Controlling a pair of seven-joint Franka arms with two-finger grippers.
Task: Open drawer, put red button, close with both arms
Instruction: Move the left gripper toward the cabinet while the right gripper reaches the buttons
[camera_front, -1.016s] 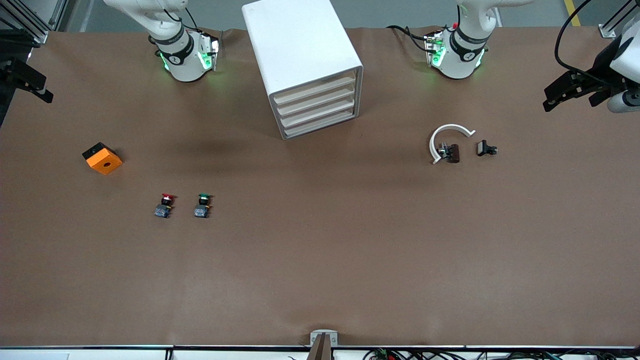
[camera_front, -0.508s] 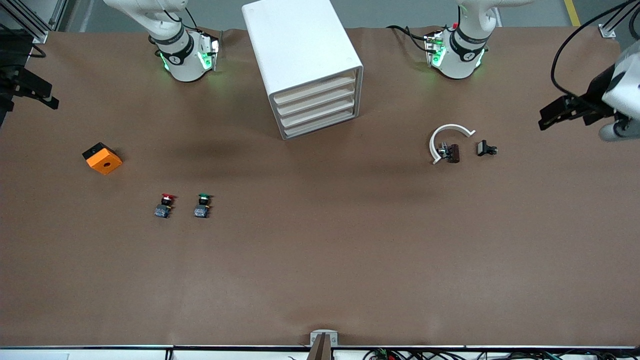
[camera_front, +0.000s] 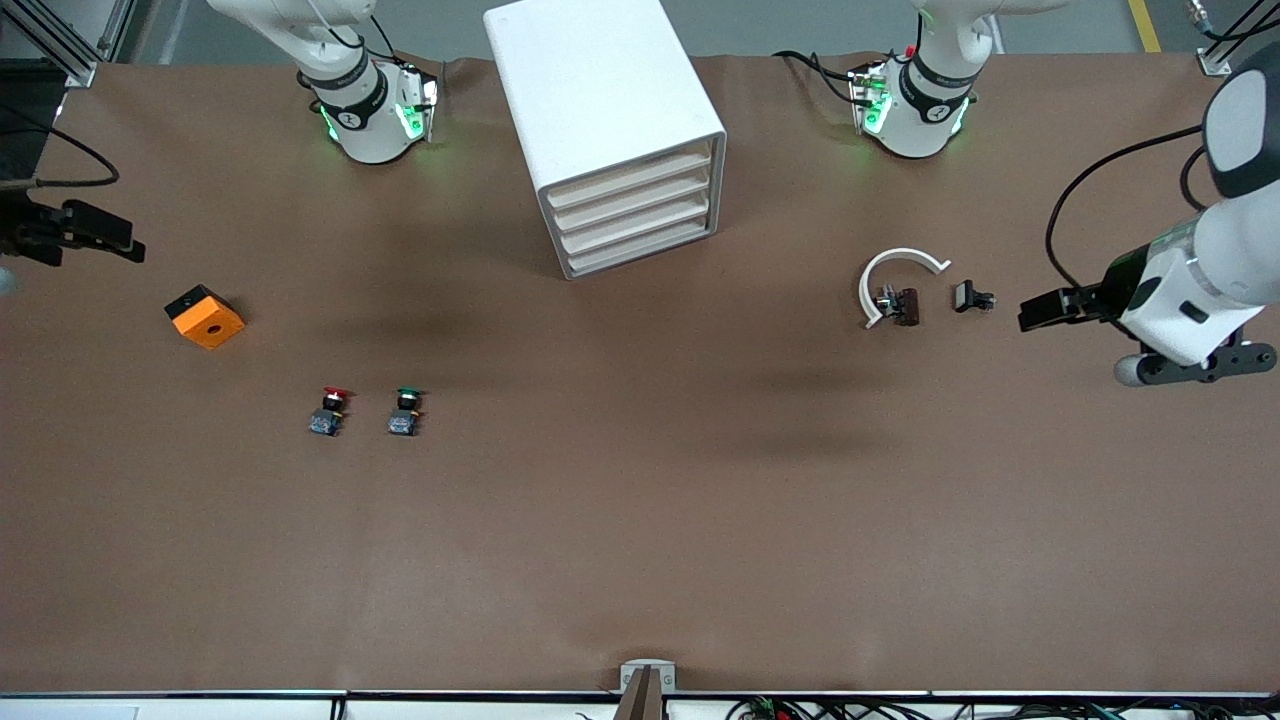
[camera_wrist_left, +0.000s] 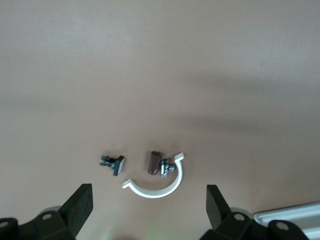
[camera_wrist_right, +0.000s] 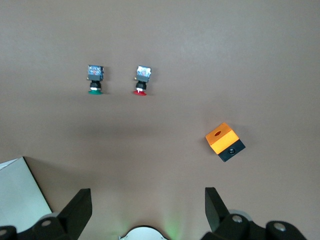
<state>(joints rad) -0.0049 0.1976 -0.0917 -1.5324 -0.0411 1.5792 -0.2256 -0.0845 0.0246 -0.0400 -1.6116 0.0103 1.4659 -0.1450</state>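
The small red-capped push button lies on the brown bench, red cap toward the robots' bases, long axis running from the front camera to them. It is well apart from the right pincer, whose fingers stand apart. The left pincer is also spread, high above the bench.

The right claw is partly cut off by the frame edge

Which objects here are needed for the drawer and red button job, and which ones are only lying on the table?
For the job:
- red button
- cabinet with its four drawers shut
- left gripper, open
- right gripper, open

Lying about:
- green button, beside the red one
- orange box
- white curved piece
- two small dark parts by it
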